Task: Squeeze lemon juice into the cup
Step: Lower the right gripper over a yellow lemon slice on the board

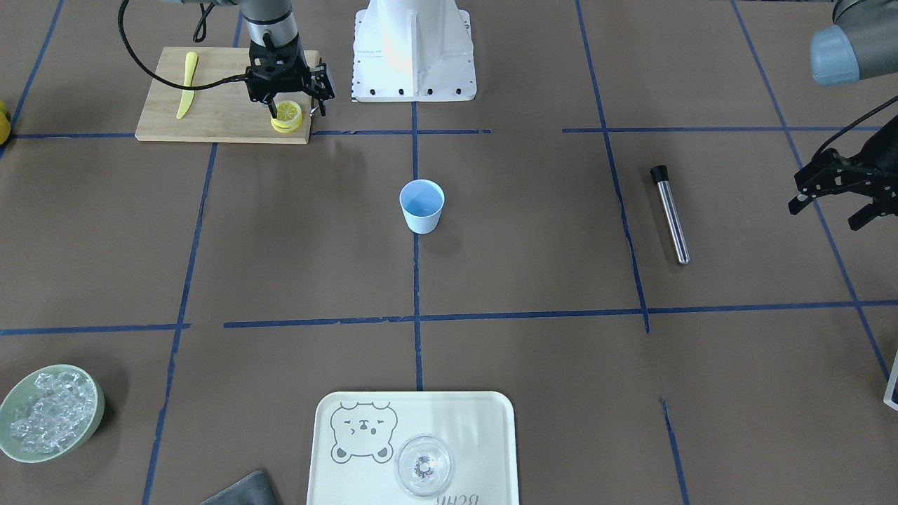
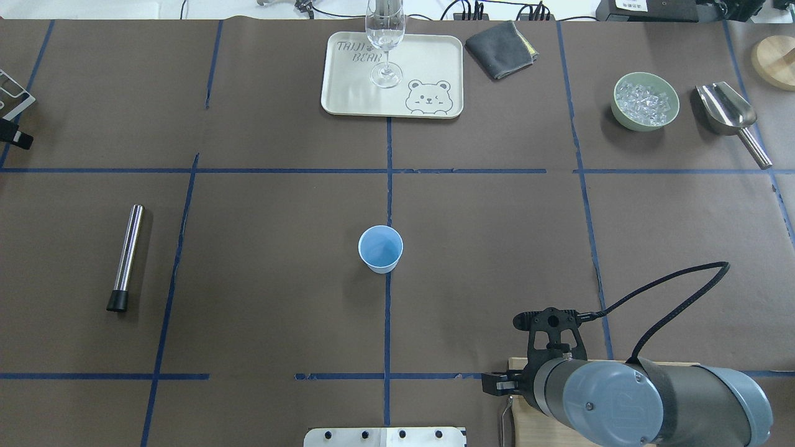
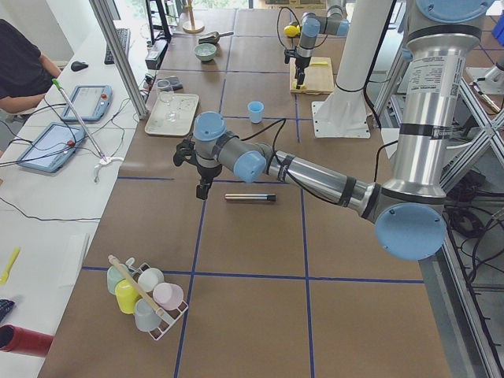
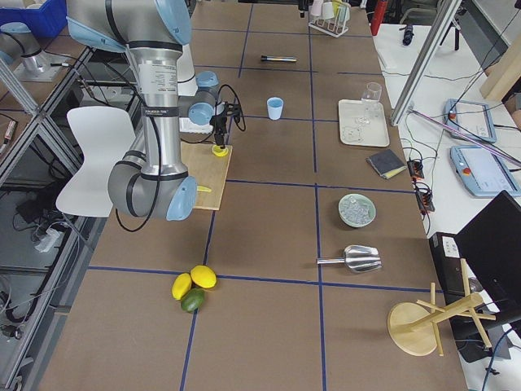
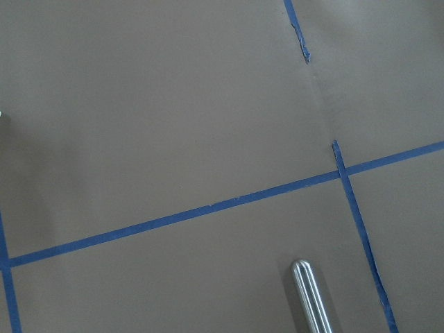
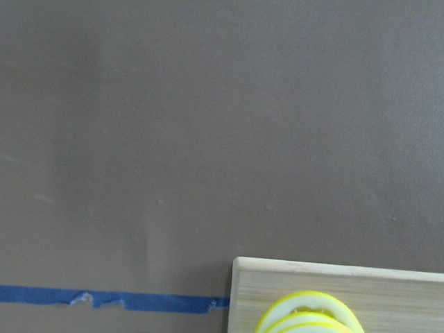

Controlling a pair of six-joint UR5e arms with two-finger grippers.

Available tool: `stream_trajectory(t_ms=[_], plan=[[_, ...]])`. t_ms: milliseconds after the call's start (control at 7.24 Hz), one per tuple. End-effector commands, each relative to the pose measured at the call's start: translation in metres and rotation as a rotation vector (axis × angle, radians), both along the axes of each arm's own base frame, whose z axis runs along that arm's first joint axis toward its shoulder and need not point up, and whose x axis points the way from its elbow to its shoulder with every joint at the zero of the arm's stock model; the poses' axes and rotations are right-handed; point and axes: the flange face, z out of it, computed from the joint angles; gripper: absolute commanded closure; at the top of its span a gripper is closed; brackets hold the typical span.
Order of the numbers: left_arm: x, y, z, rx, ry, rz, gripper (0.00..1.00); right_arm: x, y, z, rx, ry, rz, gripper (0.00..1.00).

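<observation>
Looking across the brown-papered worktop [image 1: 533,231] with its blue tape grid [image 1: 414,317], and a side bench [image 3: 47,197] carrying tablets [image 3: 88,102], I see the right pincer [image 1: 295,109] down at the wooden board [image 1: 217,105]. Its jaws are spread wide astride the lemon [image 1: 287,116], one finger just at its rim, nothing clamped. The left pincer [image 1: 828,214] hangs open and empty off to the side. The cup [image 1: 421,205] stands upright mid-worktop, well apart from the lemon. From overhead the right arm [image 2: 621,400] hides the lemon; the front view shows it plainly.
</observation>
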Motion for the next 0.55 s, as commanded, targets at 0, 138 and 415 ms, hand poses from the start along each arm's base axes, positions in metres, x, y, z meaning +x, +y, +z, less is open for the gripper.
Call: stream_trajectory(t_ms=[0,138,415], plan=[[0.0,-0.001,0.001,0.001,0.001,-0.001,0.0,0.003,0.0,0.011,-0.006,0.02,-0.002,0.0],[0.0,-0.001,0.0,0.003,0.001,-0.001,0.0,0.007,0.0,0.02,-0.008,0.036,-0.002,0.0],[0.0,0.0,-0.003,0.007,0.004,-0.003,0.0,0.007,0.001,0.029,-0.009,0.056,-0.004,0.0]])
